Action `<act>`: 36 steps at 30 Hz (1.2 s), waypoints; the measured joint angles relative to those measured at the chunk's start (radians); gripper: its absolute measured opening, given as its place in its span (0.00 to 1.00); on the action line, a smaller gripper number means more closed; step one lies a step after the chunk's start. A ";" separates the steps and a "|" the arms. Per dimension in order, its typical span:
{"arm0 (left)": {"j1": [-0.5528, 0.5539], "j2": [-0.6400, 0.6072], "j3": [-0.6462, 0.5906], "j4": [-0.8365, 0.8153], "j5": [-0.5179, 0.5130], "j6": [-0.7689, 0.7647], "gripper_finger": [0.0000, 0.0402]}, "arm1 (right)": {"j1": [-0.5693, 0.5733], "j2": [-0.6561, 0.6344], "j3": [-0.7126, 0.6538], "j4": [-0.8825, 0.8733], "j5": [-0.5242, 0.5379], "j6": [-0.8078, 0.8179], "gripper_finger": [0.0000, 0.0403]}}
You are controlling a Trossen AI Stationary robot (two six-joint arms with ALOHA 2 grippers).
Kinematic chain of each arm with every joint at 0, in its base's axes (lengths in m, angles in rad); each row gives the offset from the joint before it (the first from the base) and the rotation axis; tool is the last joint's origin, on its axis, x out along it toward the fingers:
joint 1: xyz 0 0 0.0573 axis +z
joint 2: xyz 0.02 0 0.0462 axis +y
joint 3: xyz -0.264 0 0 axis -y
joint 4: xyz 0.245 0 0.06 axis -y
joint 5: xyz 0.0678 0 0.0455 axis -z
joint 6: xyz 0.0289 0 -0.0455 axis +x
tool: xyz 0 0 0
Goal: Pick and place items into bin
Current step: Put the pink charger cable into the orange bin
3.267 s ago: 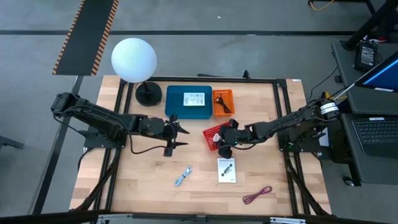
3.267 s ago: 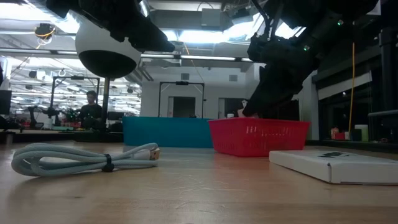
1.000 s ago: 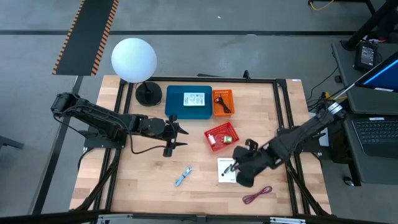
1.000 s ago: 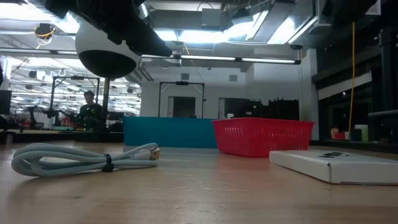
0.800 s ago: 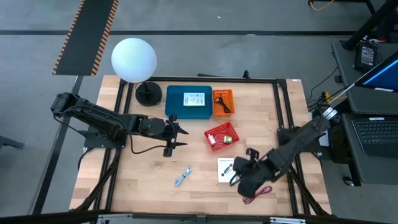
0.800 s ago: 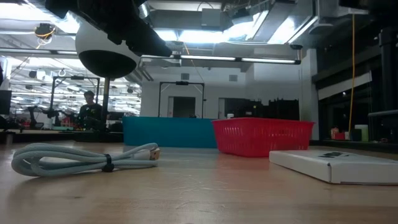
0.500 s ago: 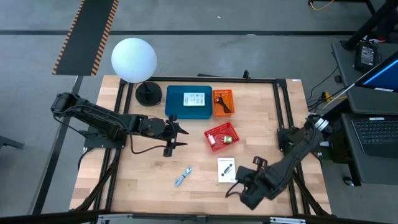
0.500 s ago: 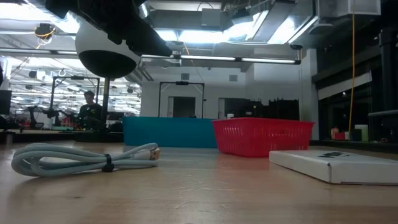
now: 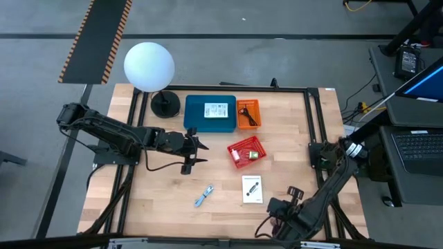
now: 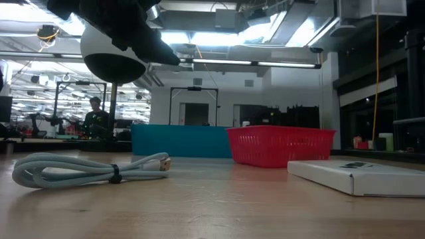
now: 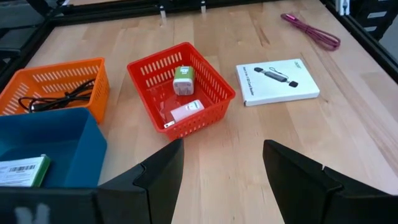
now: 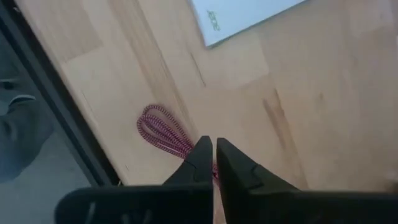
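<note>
The right tool (image 9: 266, 229) is hanging low over the near edge of the pale wooden bench (image 9: 166, 200), beside the black frame rail. In the right wrist view its two dark fingers (image 12: 200, 163) are pressed together, clenched, with their tips at the coiled maroon braided cable (image 12: 163, 132) lying on the wood. Whether any strand of the cable is caught between the tips cannot be told. The corner of the flat white printed box (image 12: 242, 15) is lying beyond the cable, apart from it.

The left tool (image 9: 199, 152) is waiting above the middle of the bench, its fingers (image 11: 163, 175) about half open and released, holding nothing.

In front of the left tool the small red plastic mesh basket (image 11: 208, 78) is sitting on the bench, holding a white cube with a green face (image 11: 183, 79) and a pinkish-white flat piece (image 11: 185, 112). The orange mesh basket (image 11: 93, 87) is standing beside it with a black cable (image 11: 56, 99) coiled inside, just next to the blue rectangular plastic bin (image 9: 196, 119), which is holding a white labelled card (image 9: 216, 111).

The blue-silver tool-like piece (image 9: 203, 196) is lying on the bare wood toward the near edge, apart from the white box (image 9: 252, 189). In the low view it is showing as a grey bundled cord (image 10: 86, 168). The white globe lamp on a black base (image 9: 149, 66) is standing at the far left corner.
</note>
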 joint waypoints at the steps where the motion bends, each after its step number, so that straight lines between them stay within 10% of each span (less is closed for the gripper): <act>1: 0.000 0.000 0.000 -0.001 0.000 0.000 0.53 | 0.004 0.003 0.000 0.002 0.000 0.005 0.01; 23: 0.000 0.000 0.000 -0.001 0.064 -0.021 0.53 | 0.106 0.168 -0.001 0.045 -0.021 -0.057 0.45; 36: 0.000 0.000 0.000 -0.002 0.104 -0.053 0.53 | 0.106 0.267 -0.001 0.041 -0.054 -0.067 0.47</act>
